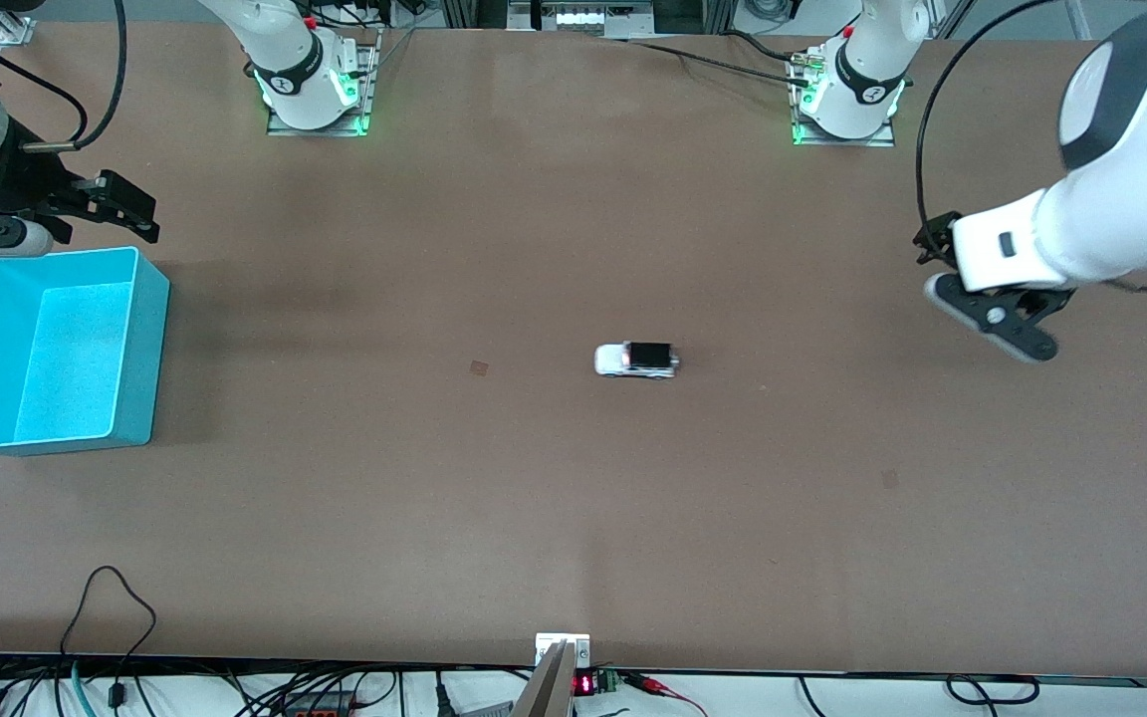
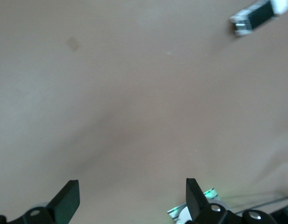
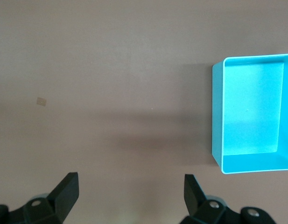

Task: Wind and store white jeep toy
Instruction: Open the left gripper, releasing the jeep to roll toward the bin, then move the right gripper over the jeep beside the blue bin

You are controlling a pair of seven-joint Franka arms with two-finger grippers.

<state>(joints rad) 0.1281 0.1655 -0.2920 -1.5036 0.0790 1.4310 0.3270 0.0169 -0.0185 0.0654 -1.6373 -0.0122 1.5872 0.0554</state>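
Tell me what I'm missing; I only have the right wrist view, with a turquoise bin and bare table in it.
Observer: The white jeep toy stands alone mid-table, outside the turquoise bin, toward the left arm's end from it.
Operator: Report the left gripper.
Observer: The left gripper is open, over bare table at the left arm's end, holding nothing.
Operator: Say where my right gripper sits relative to the bin.
Observer: The right gripper is open, by the bin's rim nearest the robots' bases, not inside it.

High front camera overlooks table (image 1: 534, 518); wrist cameras face down.
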